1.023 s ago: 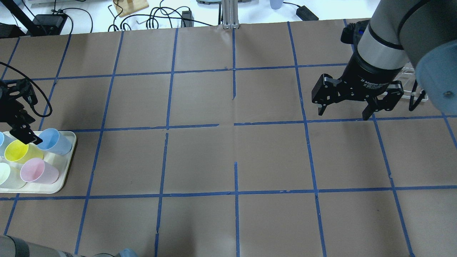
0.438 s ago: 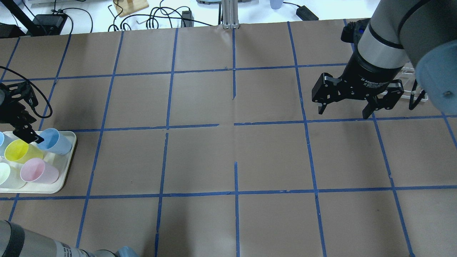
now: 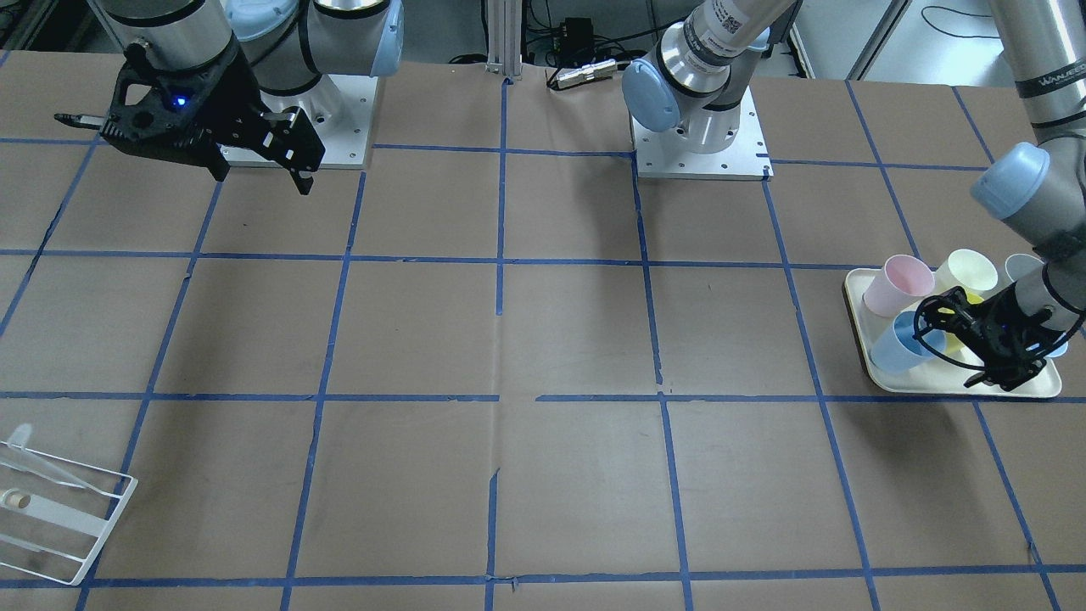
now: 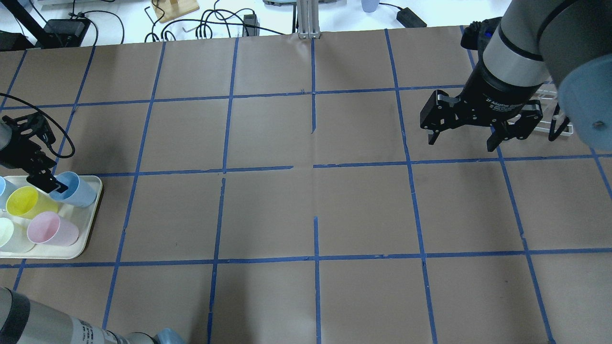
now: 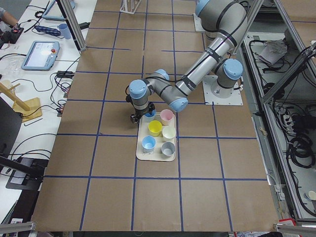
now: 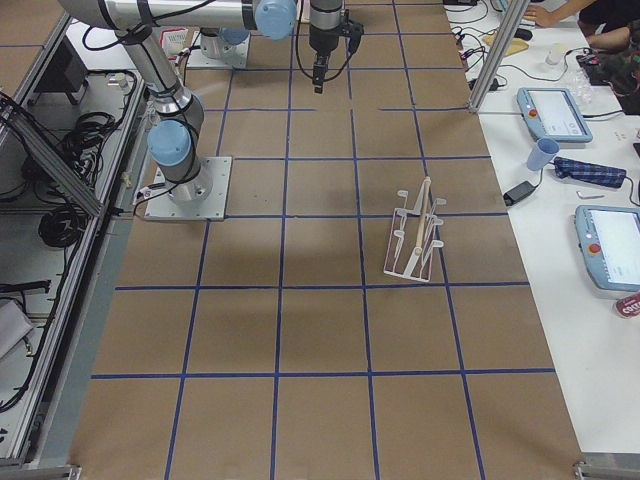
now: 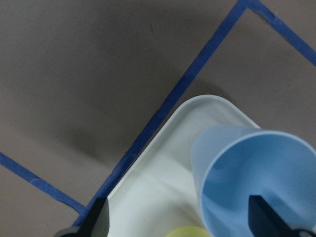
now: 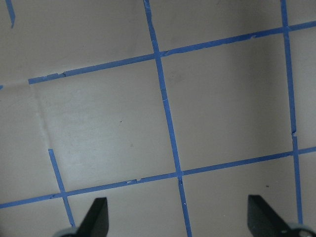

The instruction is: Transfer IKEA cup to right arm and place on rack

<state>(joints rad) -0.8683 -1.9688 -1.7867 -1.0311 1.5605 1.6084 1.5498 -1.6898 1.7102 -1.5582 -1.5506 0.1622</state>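
Observation:
The pale sky-blue IKEA cup [image 4: 72,189] stands upright at the far right corner of a cream tray [image 4: 91,210]; it also shows in the front view [image 3: 898,350] and the left wrist view [image 7: 256,177]. My left gripper [image 4: 42,180] [image 7: 180,219] is open at the cup's rim, with one fingertip [image 7: 261,217] over the cup's mouth and the other over the tray. My right gripper [image 4: 461,143] [image 3: 261,180] is open and empty, hovering above the table at the far right. The white wire rack [image 3: 59,509] [image 6: 415,240] stands near the right gripper, partly hidden behind the arm in the overhead view.
The tray also holds a yellow cup [image 4: 21,200], a pink cup [image 4: 48,229], a pale cream cup [image 4: 5,231], a second blue cup [image 5: 148,143] and a grey cup [image 5: 168,147]. Brown paper with blue tape lines covers the table. Cables lie beyond the far edge.
The left gripper has moved down, closer to the blue cup's rim. The right gripper has drifted slightly right and away from the robot.

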